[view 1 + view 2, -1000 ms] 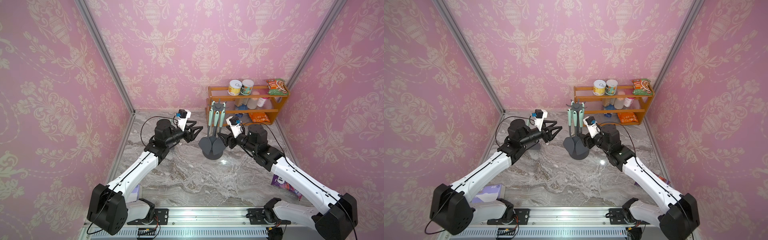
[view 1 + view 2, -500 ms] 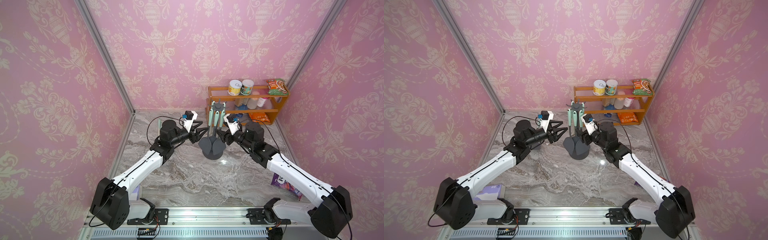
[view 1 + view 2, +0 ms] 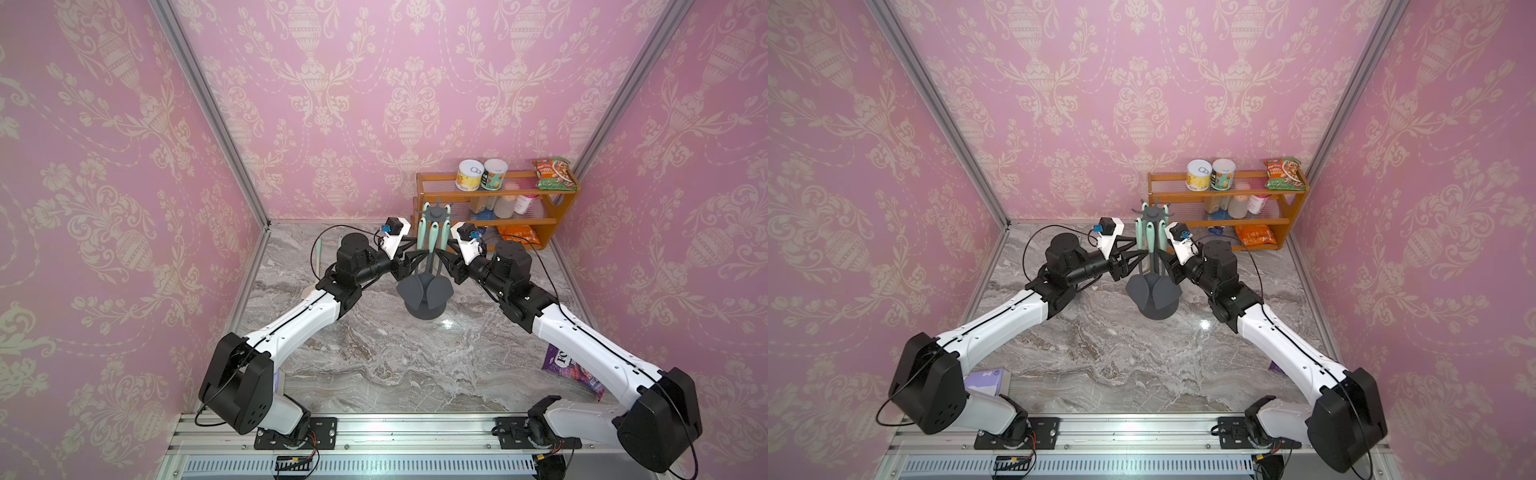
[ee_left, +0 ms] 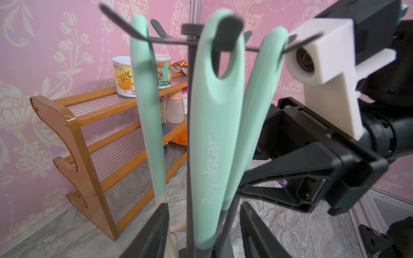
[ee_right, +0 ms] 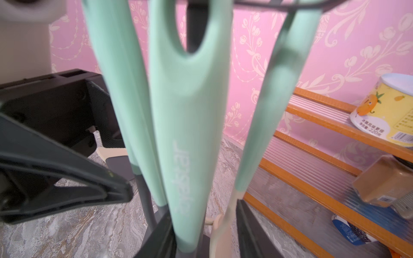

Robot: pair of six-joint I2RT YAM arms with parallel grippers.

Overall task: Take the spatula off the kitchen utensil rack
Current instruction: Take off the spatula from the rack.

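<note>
You have one kitchen utensil rack (image 3: 426, 313) with five mint-handled utensils (image 4: 214, 134) hanging on it. Another utensil (image 3: 317, 253) lies on the table at ten o'clock. At one o'clock, one orange shelf (image 3: 440, 192) carries two cans (image 3: 469, 175) and one green bag (image 3: 552, 172). One orange bag (image 3: 519, 235) sits beneath it, and one purple bag (image 3: 569, 368) lies at four o'clock.

matt grey rack (image 3: 428, 312), smooth mint handles (image 4: 214, 134), glossy marbled tabletop (image 3: 374, 353)
</note>
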